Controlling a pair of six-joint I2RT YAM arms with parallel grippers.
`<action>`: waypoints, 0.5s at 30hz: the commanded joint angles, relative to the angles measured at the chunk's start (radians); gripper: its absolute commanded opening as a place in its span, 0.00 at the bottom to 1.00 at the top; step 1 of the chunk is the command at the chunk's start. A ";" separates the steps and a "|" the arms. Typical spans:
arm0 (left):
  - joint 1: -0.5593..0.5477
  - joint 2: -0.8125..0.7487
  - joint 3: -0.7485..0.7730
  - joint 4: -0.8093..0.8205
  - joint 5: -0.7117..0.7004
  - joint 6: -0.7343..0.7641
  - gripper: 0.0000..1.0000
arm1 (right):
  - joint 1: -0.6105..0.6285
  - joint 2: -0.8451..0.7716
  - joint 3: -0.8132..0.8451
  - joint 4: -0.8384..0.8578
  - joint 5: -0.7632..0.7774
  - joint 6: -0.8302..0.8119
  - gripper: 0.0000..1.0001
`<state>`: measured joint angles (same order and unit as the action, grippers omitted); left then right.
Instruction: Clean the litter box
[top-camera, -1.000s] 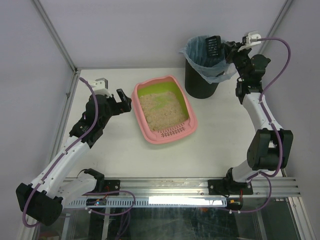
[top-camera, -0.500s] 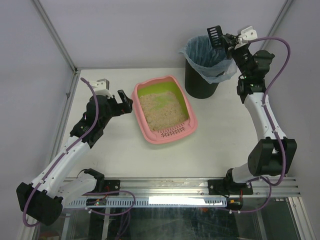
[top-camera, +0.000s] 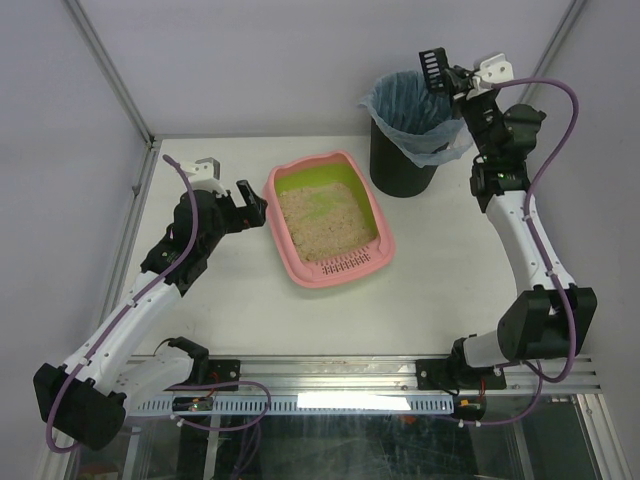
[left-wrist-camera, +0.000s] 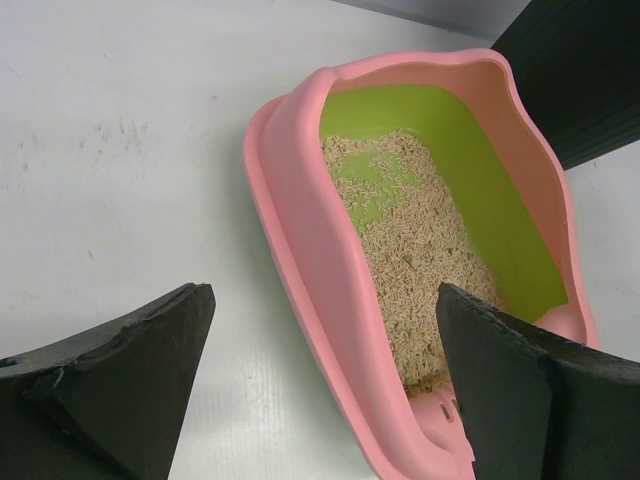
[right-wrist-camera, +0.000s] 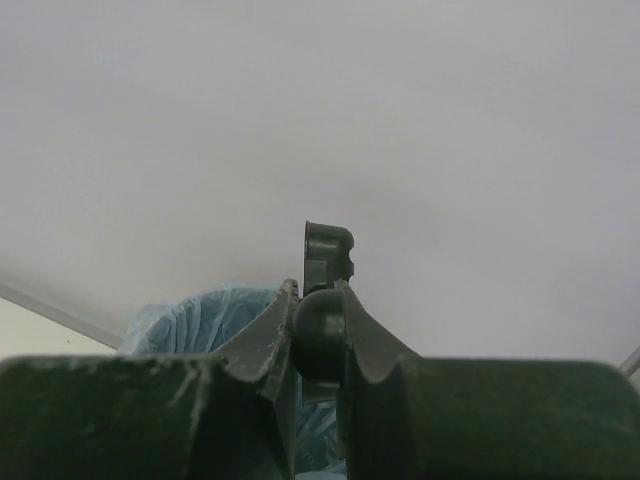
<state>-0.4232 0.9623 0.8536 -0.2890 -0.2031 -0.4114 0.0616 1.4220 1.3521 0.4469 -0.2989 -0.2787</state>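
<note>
The pink litter box with its green lining and beige litter lies mid-table, slotted grille toward the near edge. My left gripper stands open just to its left; in the left wrist view the pink rim runs between the wide-apart jaws of that gripper, untouched. My right gripper is raised over the bin, shut on the handle of a black slotted scoop. In the right wrist view the scoop sticks up from that gripper. Whether the scoop carries anything does not show.
A black bin lined with a blue bag stands at the back right, behind the litter box. Its blue bag shows below the right fingers. Walls and frame posts close in the table at left, back and right.
The right arm has lifted the scoop up out of the bin's mouth until it stands upright above the rim. The left arm has stayed put.
</note>
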 joint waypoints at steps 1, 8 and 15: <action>0.011 -0.011 0.015 0.048 0.009 -0.003 0.99 | 0.032 -0.109 -0.081 0.152 0.056 0.041 0.00; 0.011 0.000 0.028 0.045 0.011 0.000 0.99 | 0.033 -0.100 -0.093 0.147 0.141 0.104 0.00; 0.010 0.005 0.017 0.044 0.004 -0.009 0.99 | 0.037 -0.237 -0.114 0.071 0.194 0.493 0.00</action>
<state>-0.4232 0.9630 0.8536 -0.2886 -0.2031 -0.4110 0.0952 1.3113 1.2327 0.4770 -0.1547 -0.0555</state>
